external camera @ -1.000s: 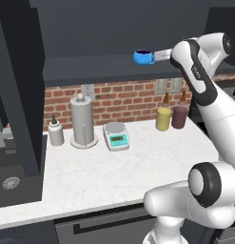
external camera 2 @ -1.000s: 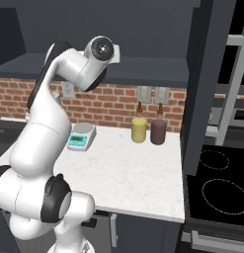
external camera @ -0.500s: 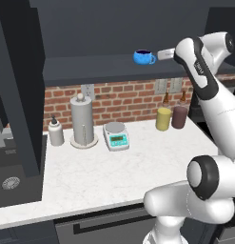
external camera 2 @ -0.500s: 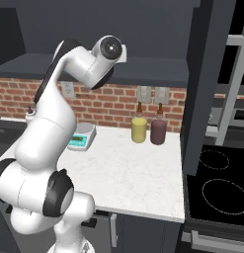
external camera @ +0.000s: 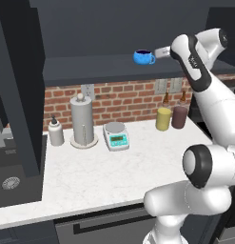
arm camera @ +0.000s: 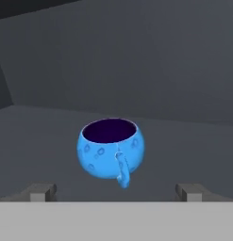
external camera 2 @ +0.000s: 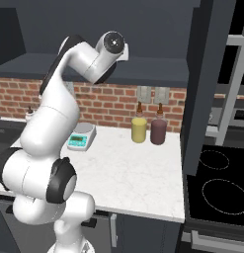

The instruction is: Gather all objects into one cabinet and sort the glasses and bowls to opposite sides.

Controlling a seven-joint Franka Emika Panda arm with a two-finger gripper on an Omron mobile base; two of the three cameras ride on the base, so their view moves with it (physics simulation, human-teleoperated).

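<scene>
You see tool (arm camera: 116, 192) wide open, empty, backing off blue mug (arm camera: 112, 148); mug stands alone on cabinet shelf (external camera: 90, 71). Placement likely done.

Blue mug (arm camera: 112, 150): small, bright, rounded like a cup, dark purple inside, faint ring marks on the skin, small handle on the near side. Upright on the dark cabinet (external camera: 90, 71) shelf, mouth up, clear of the walls. Seen from the left base view (external camera: 144, 57) above the counter.
</scene>
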